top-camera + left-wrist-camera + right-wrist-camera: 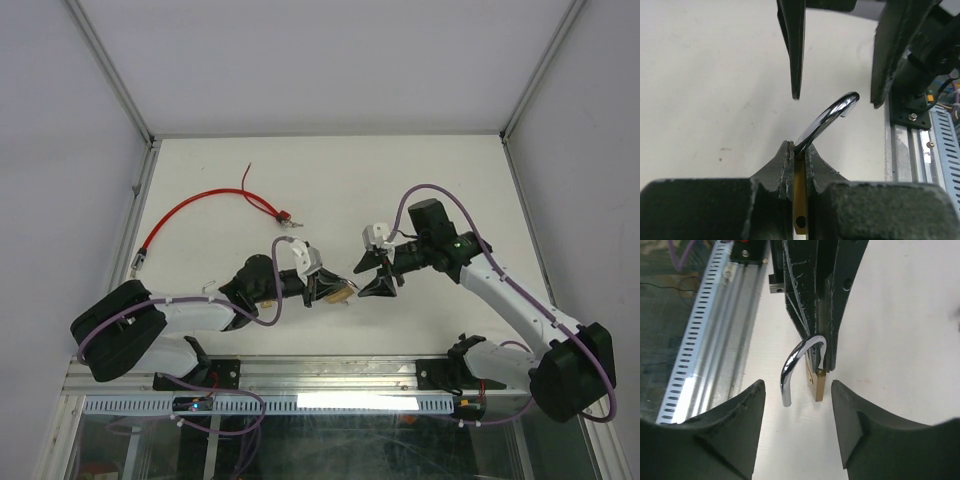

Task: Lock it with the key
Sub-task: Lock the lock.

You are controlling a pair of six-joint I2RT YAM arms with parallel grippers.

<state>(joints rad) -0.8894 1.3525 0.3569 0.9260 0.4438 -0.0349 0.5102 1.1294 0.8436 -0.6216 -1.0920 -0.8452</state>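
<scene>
The left tool (333, 290) is clenched on the brass padlock (343, 292). In the left wrist view its fingers (772, 175) pinch the flat body (800, 210) from both sides, w/ only a thin brass edge showing in the slot between them.

The chrome shackle (826, 120) sticks out past the fingertips, curving up and to one side. It's swung open: in the right wrist view the free leg of the shackle (792, 365) hangs beside the padlock (819, 385), apart from it, while the other leg stays seated in the body.

The right tool (378, 277) is released, w/ its fingers (747, 425) spread wide and nothing gripped. It faces the left tool tip to tip, just ahead of it above the surface (420, 180). The shackle's free end reaches into the gap between the right tool's fingers, nearer one finger than the other, and appears to touch neither.

From the left wrist cam, the right tool's fingers (796, 50) hang either side of the shackle's bend.

A red cord (190, 208) lies beyond the left tool, w/ one end close behind it. A small metal piece (285, 214) sits at the cord's end — too small to tell what it is. A slotted rail (700, 345) runs along beside the right tool.
</scene>
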